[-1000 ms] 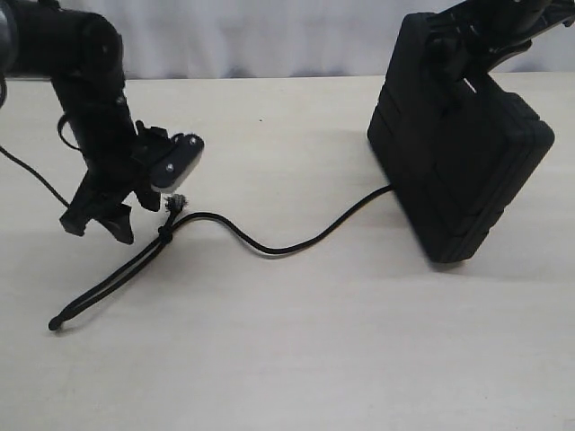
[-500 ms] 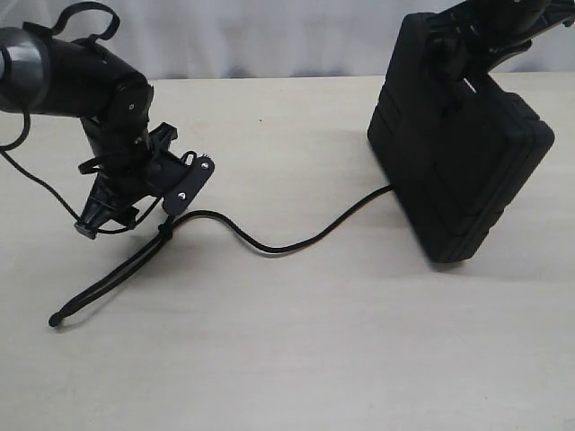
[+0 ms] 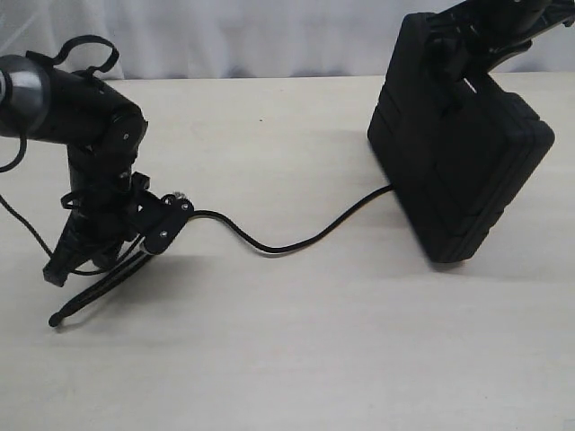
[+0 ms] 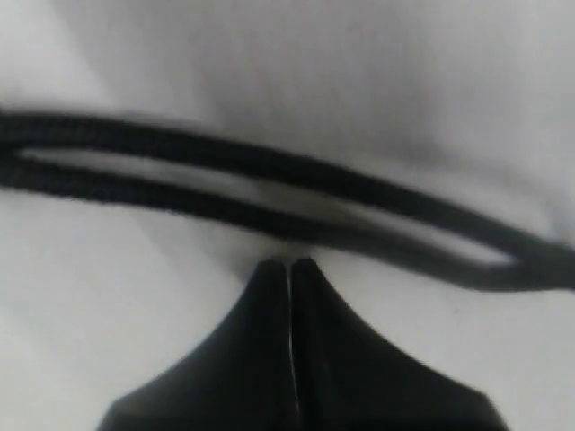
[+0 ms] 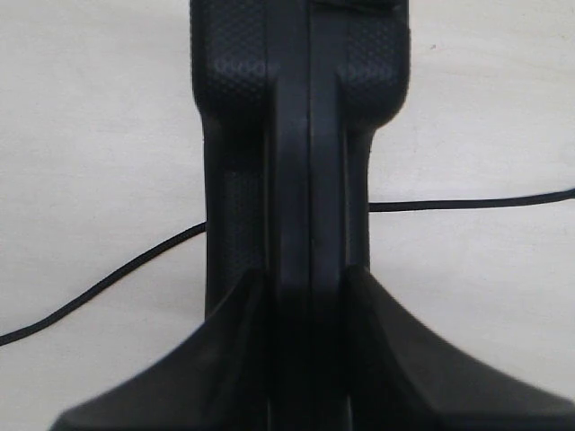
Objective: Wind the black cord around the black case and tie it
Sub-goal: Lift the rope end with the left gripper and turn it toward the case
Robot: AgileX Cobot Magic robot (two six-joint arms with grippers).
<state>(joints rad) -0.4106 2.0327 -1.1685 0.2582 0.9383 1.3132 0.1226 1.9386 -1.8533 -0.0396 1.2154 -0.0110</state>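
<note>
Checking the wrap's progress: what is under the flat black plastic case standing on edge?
The thin matte black cord reaches the black case on one side and reappears on the other. Its stretch beneath the case is covered, so contact there cannot be seen.

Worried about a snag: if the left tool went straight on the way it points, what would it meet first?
Most likely the cord: its near strand lies just ahead of the shut left tool, with the table right behind. Depth is unclear there.
</note>
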